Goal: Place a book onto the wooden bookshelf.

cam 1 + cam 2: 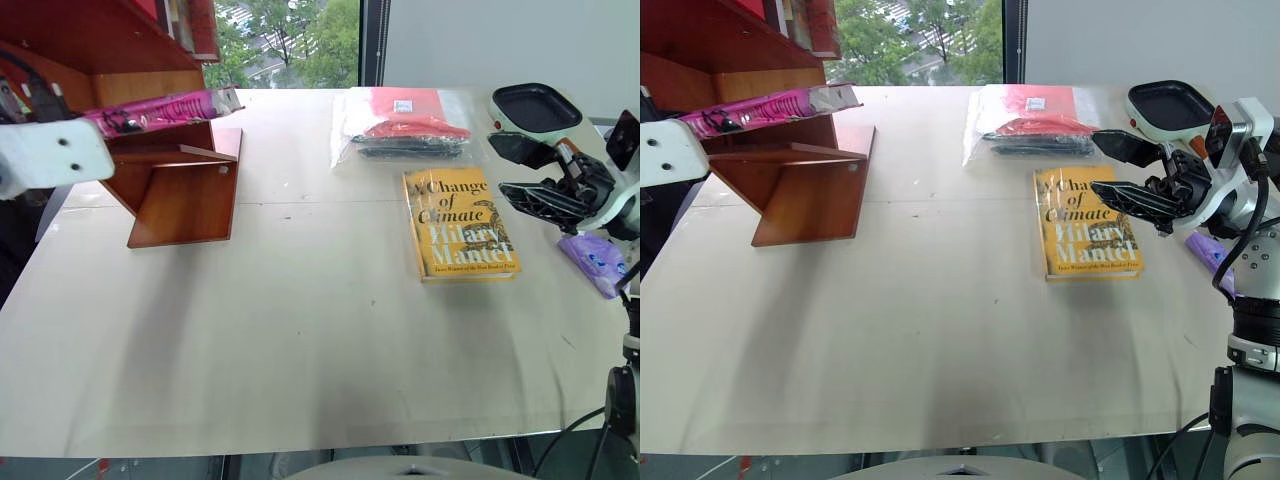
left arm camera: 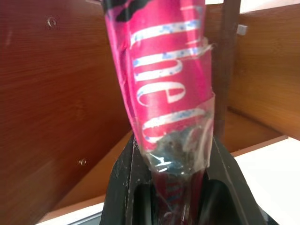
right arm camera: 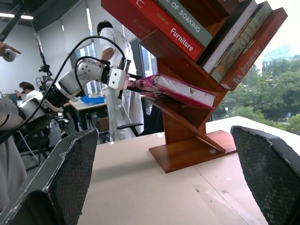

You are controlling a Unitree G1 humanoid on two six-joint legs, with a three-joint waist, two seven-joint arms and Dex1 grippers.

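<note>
Your left tool (image 3: 125, 80) clamps the book (image 1: 160, 108), spine-long axis level, over the wooden bookshelf (image 1: 185, 190) ledge; right tool (image 1: 1130, 170) gapes empty.

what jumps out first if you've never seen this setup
The bright pink book, gripped at one end by the left hand, lies nearly flat over a slanted panel of the wooden bookshelf at the table's far left. The yellow "A Change of Climate" book lies flat on the table toward the right, with the right hand open above it.
</note>
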